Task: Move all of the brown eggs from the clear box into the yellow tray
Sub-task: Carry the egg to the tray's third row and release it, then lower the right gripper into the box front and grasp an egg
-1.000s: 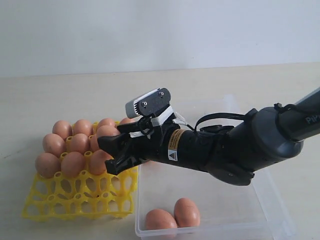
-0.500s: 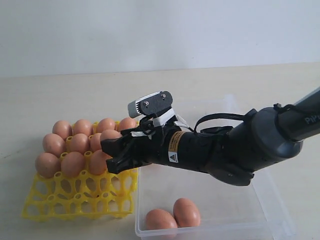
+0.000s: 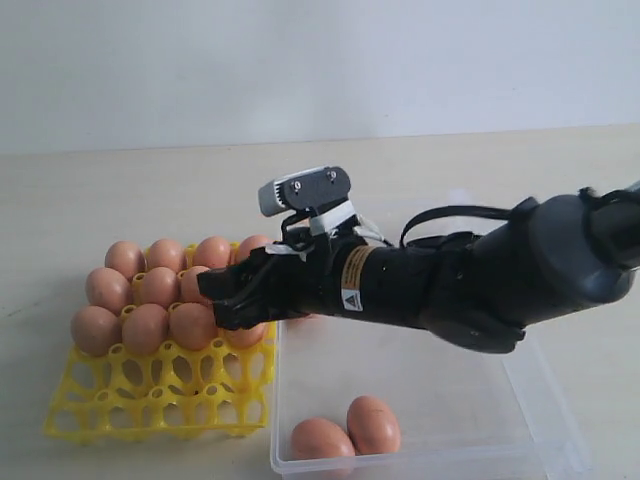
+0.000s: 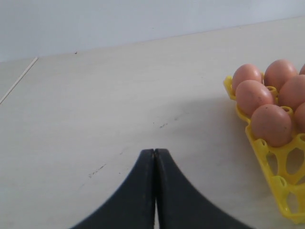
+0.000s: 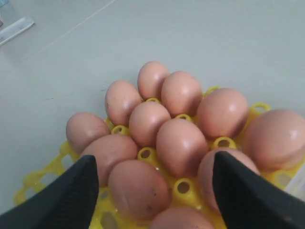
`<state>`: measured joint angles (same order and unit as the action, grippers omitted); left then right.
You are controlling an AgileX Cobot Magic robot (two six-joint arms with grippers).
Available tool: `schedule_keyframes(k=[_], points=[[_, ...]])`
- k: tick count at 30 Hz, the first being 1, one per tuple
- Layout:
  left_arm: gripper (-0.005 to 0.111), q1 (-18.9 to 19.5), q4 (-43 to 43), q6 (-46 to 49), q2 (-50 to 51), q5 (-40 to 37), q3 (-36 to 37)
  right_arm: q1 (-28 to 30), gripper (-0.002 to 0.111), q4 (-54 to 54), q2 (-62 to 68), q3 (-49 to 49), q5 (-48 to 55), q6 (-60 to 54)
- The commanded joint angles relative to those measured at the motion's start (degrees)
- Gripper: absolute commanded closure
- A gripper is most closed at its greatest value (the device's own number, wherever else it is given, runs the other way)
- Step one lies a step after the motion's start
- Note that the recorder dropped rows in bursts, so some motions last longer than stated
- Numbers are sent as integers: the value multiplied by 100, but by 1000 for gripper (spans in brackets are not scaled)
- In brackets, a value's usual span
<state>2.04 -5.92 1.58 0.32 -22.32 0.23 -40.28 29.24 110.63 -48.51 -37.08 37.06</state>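
Observation:
Several brown eggs [image 3: 146, 285] sit in the cups of the yellow tray [image 3: 150, 402], filling its far rows. Two more brown eggs [image 3: 348, 430] lie side by side at the near end of the clear box [image 3: 540, 405]. My right gripper [image 3: 216, 300] reaches across over the tray's right side. In the right wrist view the right gripper [image 5: 155, 160] stands open, its black fingers [image 5: 76, 191] straddling seated eggs [image 5: 138, 188] and holding nothing. My left gripper [image 4: 155, 151] is shut over bare table, with the tray's edge [image 4: 267, 157] and some eggs [image 4: 270, 124] off to one side.
The tray's near rows [image 3: 190, 395] are open cups. The clear box stands right against the tray's right edge. A pale table [image 3: 120, 200] runs back to a white wall.
My right wrist has risen slightly and shifted a little to the right over the tray. An egg that the fingers covered now shows in the tray beneath them. The two eggs in the box have not moved.

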Motion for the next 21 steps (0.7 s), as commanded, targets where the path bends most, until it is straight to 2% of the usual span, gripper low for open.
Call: schedule_keyframes(k=[1, 5, 7, 9, 11, 15, 21], points=[[107, -43, 14, -36, -32, 52, -23, 66, 48, 120, -1018, 13, 1711, -304], [107, -43, 14, -36, -32, 52, -23, 66, 50, -48, -1993, 13, 4157, -304], [107, -43, 14, -36, -32, 52, -23, 66, 50, -445, -2337, 13, 5491, -338], [107, -43, 14, -36, -32, 52, -23, 66, 50, -1009, -2441, 13, 6385, -748], [107, -43, 14, -36, -32, 52, -23, 66, 50, -1604, -2423, 13, 6769, -1233], [107, -43, 14, -36, -32, 52, -23, 66, 50, -3096, -2204, 13, 6774, -2109], [107, -43, 14, -36, -32, 52, -23, 29, 50, -3883, -1757, 13, 6958, -2688]])
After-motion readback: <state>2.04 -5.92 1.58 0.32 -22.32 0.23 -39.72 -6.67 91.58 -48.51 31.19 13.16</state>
